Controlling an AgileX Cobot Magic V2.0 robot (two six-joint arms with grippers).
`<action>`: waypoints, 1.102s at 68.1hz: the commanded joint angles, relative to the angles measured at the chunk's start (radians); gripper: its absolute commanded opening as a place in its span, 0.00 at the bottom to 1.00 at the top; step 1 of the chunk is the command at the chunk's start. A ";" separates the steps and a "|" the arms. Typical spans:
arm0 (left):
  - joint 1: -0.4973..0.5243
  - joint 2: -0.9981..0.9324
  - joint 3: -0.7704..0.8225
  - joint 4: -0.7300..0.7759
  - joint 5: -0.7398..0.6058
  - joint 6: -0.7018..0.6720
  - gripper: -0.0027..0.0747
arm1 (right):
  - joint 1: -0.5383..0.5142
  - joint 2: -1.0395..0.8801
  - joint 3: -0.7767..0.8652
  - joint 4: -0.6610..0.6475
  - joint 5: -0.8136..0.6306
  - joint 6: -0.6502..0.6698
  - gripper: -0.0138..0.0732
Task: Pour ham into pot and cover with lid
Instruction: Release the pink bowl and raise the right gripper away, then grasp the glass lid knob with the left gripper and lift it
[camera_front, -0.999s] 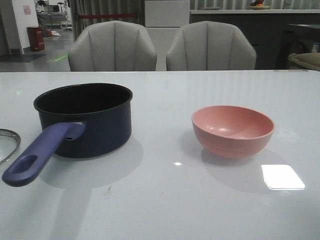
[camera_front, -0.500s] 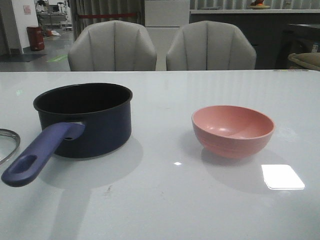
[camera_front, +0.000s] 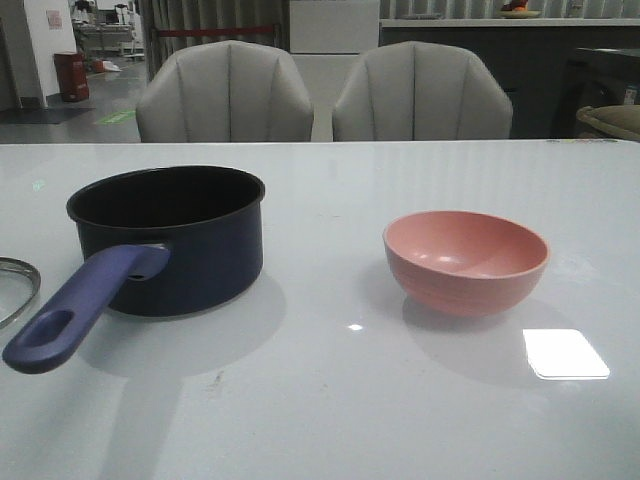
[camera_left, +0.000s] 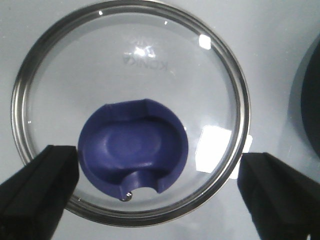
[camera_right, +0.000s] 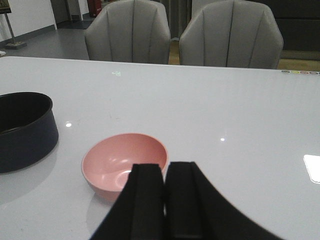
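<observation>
The dark navy pot (camera_front: 190, 255) stands left of centre, its blue handle (camera_front: 85, 305) pointing to the front left; it also shows in the right wrist view (camera_right: 22, 132). The glass lid (camera_left: 130, 65) with its blue knob (camera_left: 132, 147) lies flat on the table left of the pot; only its rim (camera_front: 18, 285) shows in the front view. My left gripper (camera_left: 157, 172) hangs open above the lid, one finger on each side of the knob, touching nothing. My right gripper (camera_right: 164, 167) is shut and empty, well back from the pink bowl (camera_right: 117, 160). No ham shows in any view.
The pink bowl (camera_front: 465, 262) stands right of centre, its visible inside bare. Two grey chairs (camera_front: 225, 95) stand behind the table's far edge. A bright light patch (camera_front: 565, 353) lies on the white table at the front right.
</observation>
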 joint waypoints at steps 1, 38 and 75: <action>0.002 -0.018 -0.053 0.017 0.019 0.005 0.93 | 0.000 0.005 -0.030 -0.002 -0.089 -0.012 0.33; 0.005 0.040 -0.064 0.047 0.032 0.005 0.93 | 0.000 0.005 -0.030 -0.002 -0.089 -0.012 0.33; 0.005 0.064 -0.064 0.052 -0.012 0.005 0.51 | 0.000 0.005 -0.030 -0.002 -0.089 -0.012 0.33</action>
